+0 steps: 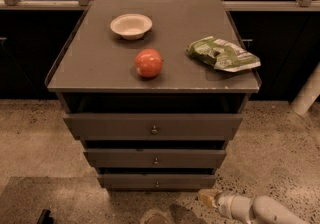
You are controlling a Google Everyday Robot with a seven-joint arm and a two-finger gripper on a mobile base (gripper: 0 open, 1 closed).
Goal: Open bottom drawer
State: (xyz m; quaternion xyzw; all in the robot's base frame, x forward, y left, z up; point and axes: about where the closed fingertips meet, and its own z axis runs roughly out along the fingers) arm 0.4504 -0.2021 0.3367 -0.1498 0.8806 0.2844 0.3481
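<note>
Task is sitting at the approach stage, nothing opened yet. Bottom drawer (125, 181) is looking shut: front sitting tucked under the middle drawer (115, 158), no gap showing, knob (157, 184) untouched.

Gripper (207, 197) is hanging low, just below and right of the bottom drawer's right corner, apart from the front and well off the knob. Arm (260, 210) is coming in from further right of the bottom drawer. Can't tell whether the gripper is spread or closed; nothing is showing in it.

Well above the bottom drawer, on the cabinet top (90, 63): bowl (131, 25), red fruit (148, 63), green bag (223, 54). None of them are mattering for this step.

I'm judging all the real work as remaining: shifting left to line up on the knob, closing on it, pulling straight out. The knob is tiny, so alignment is looking like the tight part.
</note>
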